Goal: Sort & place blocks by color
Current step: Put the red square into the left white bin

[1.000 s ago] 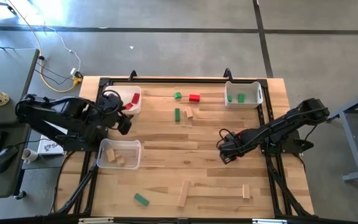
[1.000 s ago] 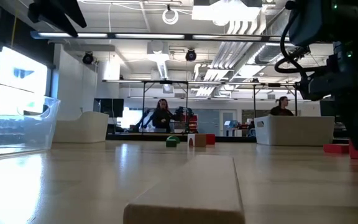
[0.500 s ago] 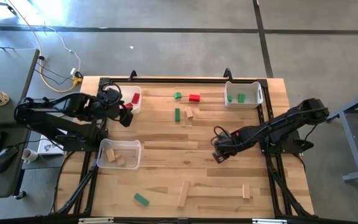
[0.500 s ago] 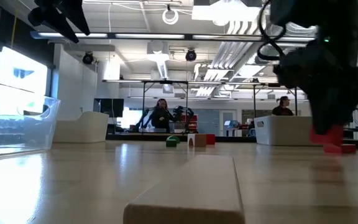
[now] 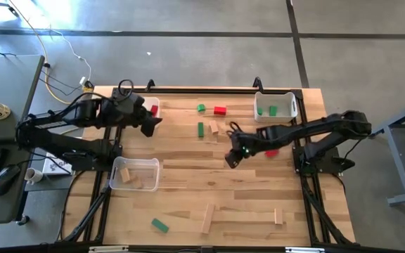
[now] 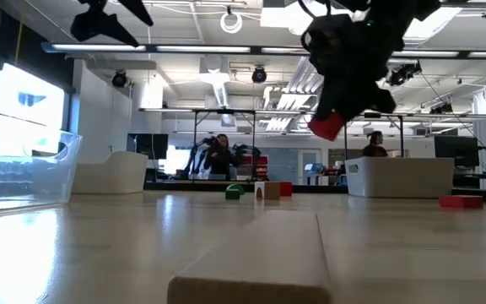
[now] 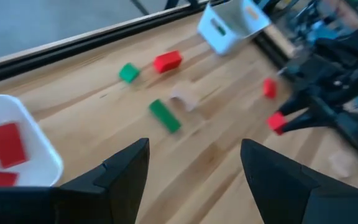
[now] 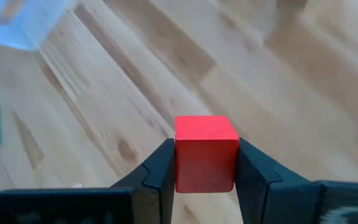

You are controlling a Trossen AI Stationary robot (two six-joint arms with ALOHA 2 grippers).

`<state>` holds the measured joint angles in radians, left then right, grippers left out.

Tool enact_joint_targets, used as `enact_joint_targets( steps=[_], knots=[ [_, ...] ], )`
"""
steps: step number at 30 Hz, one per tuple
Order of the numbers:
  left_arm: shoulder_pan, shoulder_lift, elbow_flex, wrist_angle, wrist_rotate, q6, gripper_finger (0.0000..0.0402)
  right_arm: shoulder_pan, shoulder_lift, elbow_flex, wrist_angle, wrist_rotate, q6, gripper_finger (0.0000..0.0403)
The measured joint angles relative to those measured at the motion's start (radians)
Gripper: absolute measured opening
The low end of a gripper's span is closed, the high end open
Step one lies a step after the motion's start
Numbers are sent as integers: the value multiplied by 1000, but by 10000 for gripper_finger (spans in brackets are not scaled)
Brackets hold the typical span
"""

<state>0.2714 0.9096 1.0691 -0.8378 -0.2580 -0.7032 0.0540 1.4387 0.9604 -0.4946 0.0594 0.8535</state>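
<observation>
High view, upper left: left gripper over the table's edge beside the white bin that holds red blocks. Fingers spread wide, nothing between them; wrist view confirms an empty gap.

White bin in left wrist view at lower left, two red pieces lying inside.

Centre of high view: right gripper in mid-table, raised clear of the wood. Low view shows it hanging in the air, upper middle of frame. Jaws clamped on a red cube, one finger flat on each side face; cube square, no long axis to mind.

Key relation: bin of red blocks lies toward the frame's left from the held cube, well apart, table between the two. Likely next a carry leftward across the table, or a hand-over.

Right of centre: one more red block on the table below the right arm. Upper right: second white bin, green blocks inside.
</observation>
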Motion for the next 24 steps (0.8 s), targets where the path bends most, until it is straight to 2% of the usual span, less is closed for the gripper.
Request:
enact_joint_targets(
  steps=[13, 21, 24],
  knots=[
    [115, 42, 0, 281, 233, -79, 239, -116, 0, 174, 137, -4, -380, 99],
    [164, 120, 0, 442, 359, -134, 239, -152, 0, 206, 245, -20, -554, 99],
    [178, 155, 0, 512, 416, -147, 239, -166, 0, 206, 313, -60, -607, 99]
  ],
)
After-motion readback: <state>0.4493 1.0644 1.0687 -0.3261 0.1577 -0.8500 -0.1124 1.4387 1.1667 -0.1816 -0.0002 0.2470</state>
